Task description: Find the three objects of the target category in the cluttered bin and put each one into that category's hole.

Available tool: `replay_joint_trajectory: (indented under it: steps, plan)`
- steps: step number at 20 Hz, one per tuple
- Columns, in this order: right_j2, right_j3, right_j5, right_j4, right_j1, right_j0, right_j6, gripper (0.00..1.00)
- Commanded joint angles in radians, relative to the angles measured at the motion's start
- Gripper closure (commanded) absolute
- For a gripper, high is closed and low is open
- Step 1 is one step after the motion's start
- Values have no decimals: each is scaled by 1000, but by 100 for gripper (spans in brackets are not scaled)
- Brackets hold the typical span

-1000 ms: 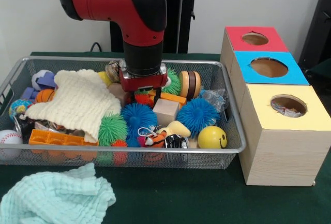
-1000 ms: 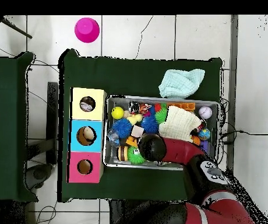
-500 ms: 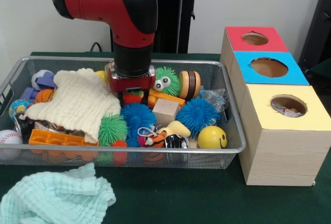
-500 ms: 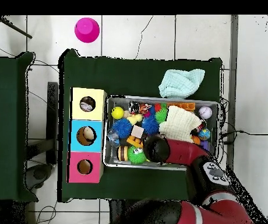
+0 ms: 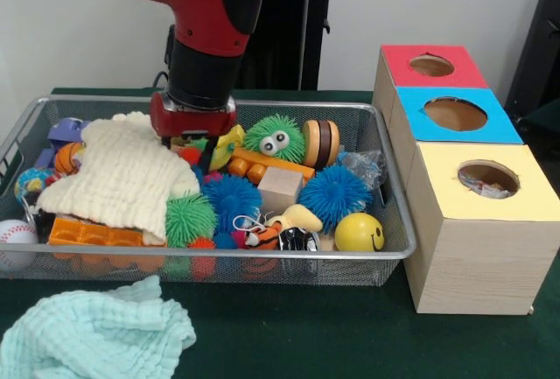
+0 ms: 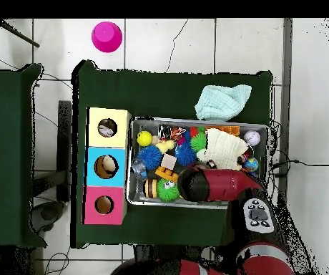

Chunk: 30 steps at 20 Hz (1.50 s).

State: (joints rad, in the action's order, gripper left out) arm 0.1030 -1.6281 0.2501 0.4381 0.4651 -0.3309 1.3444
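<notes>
Front view: the hand (image 5: 193, 138) hangs low in the wire bin (image 5: 385, 188), at the cream cloth (image 5: 122, 173)'s right edge, beside the green fuzzy toy (image 5: 273, 137); whether it grasps anything I cannot tell.

Overhead view: the arm (image 6: 217, 184) covers the bin's middle beside the cloth, probably hiding the hand.

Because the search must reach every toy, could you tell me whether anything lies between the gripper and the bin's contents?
Yes: a cream knitted cloth is draped over the toys at one end of the wire bin, right beside the gripper, hiding whatever lies beneath it.
</notes>
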Motion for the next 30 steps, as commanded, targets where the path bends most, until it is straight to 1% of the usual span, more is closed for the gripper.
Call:
replay_joint_trajectory:
  steps: [1,4,9,10,12,16,21,23,24,25,26,27,29,30]
  plan:
    - [37,124,78,103,54,-40,-37,0]
    - [18,122,92,121,75,-69,-60,0]
    - [-5,140,118,142,93,-100,-78,0]
    - [-4,142,117,145,93,-98,-67,0]
    - [-8,145,133,157,99,-101,-75,0]
    - [2,142,163,176,111,-81,-56,0]
    - [-16,103,255,147,155,-74,-61,0]
    - [-28,76,285,131,177,-78,-63,0]
    - [-55,38,302,110,198,-99,-75,0]
    - [-108,-7,321,67,211,-141,-84,0]
    - [-157,-62,318,16,228,-186,-64,0]
    - [-190,-104,331,-37,239,-218,-31,0]
    - [-222,-172,377,-125,269,-249,20,0]
    - [-235,-198,403,-159,285,-256,32,0]
